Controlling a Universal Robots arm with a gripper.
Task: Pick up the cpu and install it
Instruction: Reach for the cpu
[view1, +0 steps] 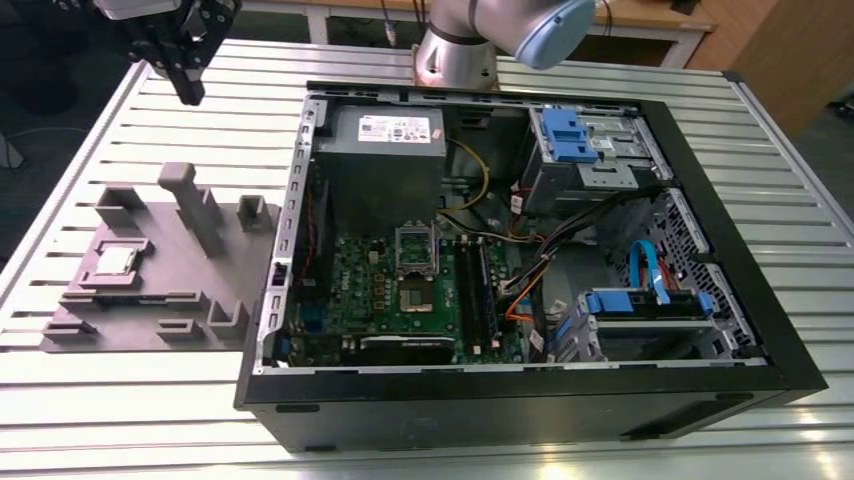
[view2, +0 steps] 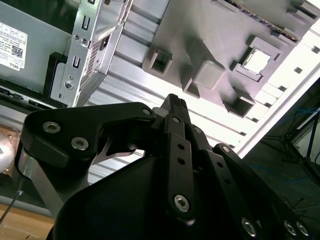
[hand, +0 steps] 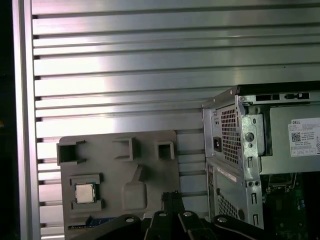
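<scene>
The cpu (view1: 118, 260) is lying flat, silvery top up, in a shallow square recess of the grey plastic tray (view1: 160, 312). The recess is sitting toward the tray's left part in the exterior view, with taller upright blocks (view1: 190, 205) of the tray standing just beyond it on the far side. In the first wrist view the chip is showing a paler rim around its metal top.

The tray is resting on the slatted metal table (view1: 134, 400) at the exterior view's left, just beside the open computer case (view1: 747, 330). Inside the case the green motherboard (view1: 380, 300) is lying flat, and its metal-framed socket (view1: 416, 262) is showing a dark centre, well apart from the cpu.

The hand (view1: 194, 95) is hovering above the table's far left corner in the exterior view, past the far edge of the tray and well apart from the cpu. In the first wrist view its fingertips (hand: 172, 196) are pressing together with nothing between them. The arm's base (view1: 461, 55) is standing at the far side of the table, behind the case.
</scene>
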